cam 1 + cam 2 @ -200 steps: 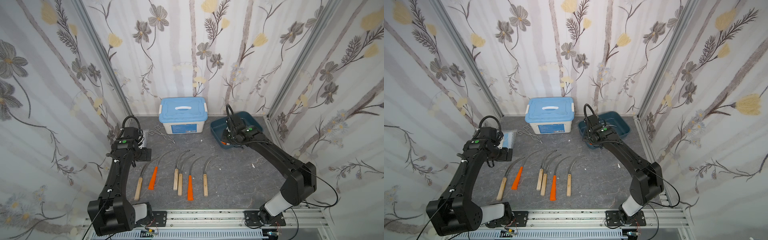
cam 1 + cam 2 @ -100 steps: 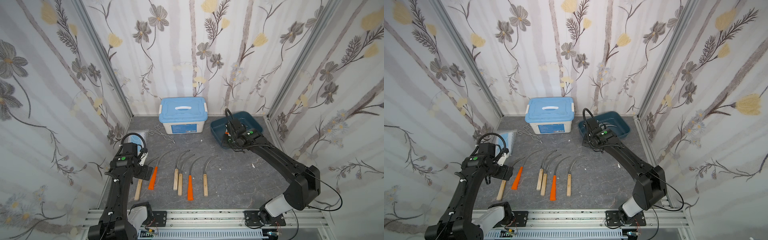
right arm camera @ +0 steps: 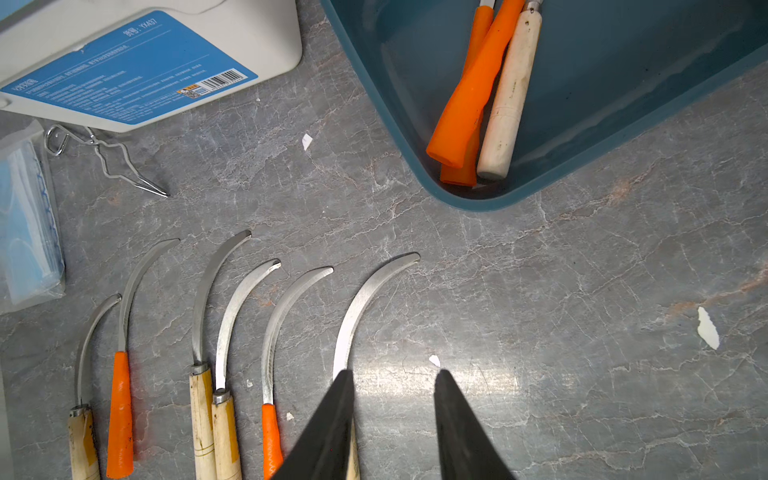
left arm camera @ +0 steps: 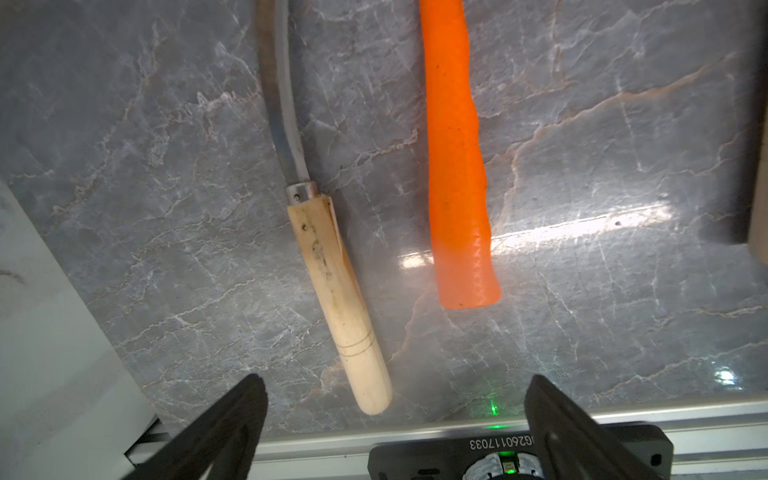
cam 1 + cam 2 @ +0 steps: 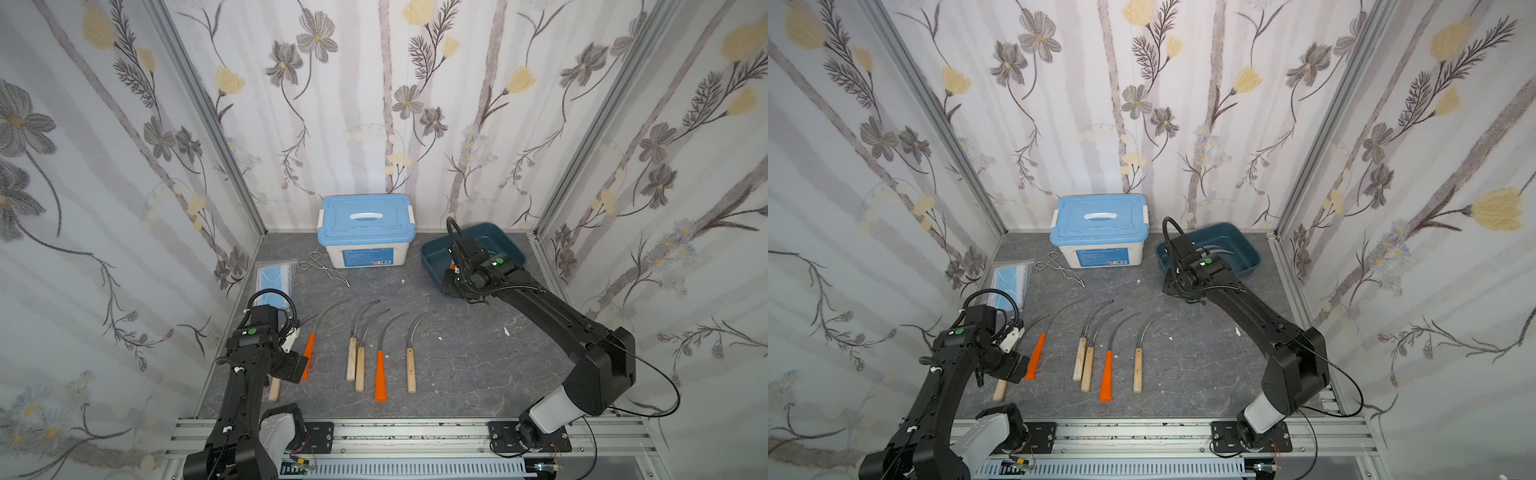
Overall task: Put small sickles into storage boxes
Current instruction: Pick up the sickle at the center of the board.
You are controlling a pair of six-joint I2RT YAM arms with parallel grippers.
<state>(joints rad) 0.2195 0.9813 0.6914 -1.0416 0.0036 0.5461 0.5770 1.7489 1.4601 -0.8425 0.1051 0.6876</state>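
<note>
Several small sickles lie in a row on the grey table, blades pointing away from the front rail. The leftmost has a wooden handle (image 4: 340, 299), and an orange-handled sickle (image 4: 457, 166) lies beside it. My left gripper (image 4: 395, 386) hangs open and wide just above these two handles' ends; in a top view the left gripper (image 5: 291, 365) hides part of the wooden one. The storage box, a teal tray (image 5: 494, 232), holds three sickles: two orange handles (image 3: 469, 95) and a wooden one (image 3: 509, 99). My right gripper (image 3: 394, 374) is open and empty, above the table by the tray's near corner (image 3: 498, 203).
A white box with a blue lid (image 5: 365, 220) stands at the back next to the tray. Wire tongs (image 5: 324, 270) and a packet of blue masks (image 5: 274, 278) lie at the back left. Small white scraps (image 3: 706, 328) dot the table. The metal rail (image 4: 291, 440) runs close in front of the handles.
My left arm has come forward from the back left and dropped over the two leftmost sickles. The right gripper has barely moved.
</note>
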